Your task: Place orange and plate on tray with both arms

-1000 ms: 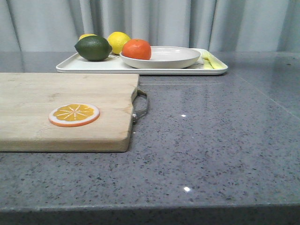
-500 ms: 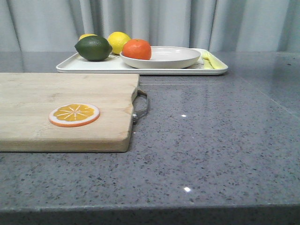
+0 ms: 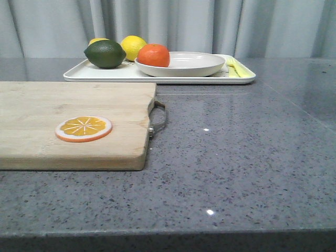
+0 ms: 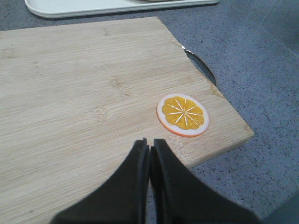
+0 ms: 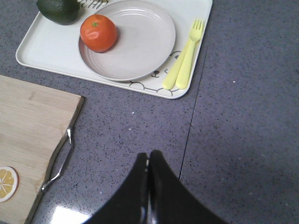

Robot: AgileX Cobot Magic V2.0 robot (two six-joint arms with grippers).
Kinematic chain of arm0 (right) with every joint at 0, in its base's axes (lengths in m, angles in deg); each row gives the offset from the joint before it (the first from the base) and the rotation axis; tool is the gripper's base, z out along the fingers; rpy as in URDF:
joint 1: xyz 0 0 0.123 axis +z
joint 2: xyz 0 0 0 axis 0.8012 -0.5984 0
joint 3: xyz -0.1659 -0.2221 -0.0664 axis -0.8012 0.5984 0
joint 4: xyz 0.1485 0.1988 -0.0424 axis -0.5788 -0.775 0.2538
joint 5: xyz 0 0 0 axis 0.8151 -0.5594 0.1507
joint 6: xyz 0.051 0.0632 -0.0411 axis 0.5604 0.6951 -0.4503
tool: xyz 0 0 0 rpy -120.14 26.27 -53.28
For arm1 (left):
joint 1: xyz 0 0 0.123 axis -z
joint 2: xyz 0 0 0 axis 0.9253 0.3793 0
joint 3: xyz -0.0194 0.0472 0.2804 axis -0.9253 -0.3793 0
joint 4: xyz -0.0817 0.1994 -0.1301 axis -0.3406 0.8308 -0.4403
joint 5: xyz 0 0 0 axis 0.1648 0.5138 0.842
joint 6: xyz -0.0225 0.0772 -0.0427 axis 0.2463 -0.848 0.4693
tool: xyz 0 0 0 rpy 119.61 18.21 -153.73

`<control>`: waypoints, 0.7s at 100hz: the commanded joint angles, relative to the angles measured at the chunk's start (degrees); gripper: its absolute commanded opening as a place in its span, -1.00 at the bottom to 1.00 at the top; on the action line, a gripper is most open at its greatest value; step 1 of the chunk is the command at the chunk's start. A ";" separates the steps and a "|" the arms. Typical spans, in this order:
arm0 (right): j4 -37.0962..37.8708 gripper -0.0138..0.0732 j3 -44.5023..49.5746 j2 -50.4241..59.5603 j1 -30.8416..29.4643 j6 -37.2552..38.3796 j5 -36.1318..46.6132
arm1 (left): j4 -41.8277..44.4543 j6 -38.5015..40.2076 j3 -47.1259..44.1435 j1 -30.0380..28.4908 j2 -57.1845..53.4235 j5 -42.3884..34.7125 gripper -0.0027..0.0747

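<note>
Overhead, left gripper (image 4: 149, 145) pressed together above cutting board (image 4: 84, 88), right gripper (image 5: 148, 158) pressed together above countertop (image 5: 243, 116)

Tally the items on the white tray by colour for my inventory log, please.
Orange: 1, the orange
Beige: 1, the plate
Dark green: 1, the avocado
Yellow: 4, two lemons, fork, second utensil
Total: 7

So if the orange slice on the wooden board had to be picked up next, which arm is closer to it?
The left. Its end effector, closed and empty, hangs over the board right by the slice. The right end effector, also closed, is over bare counter beside the board's handle.
</note>
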 commanded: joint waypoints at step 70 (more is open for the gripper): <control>1.61 -0.84 54.05 48.69 -0.13 -2.73 32.83 | -1.97 -2.83 0.44 -0.26 -5.49 -3.78 -0.98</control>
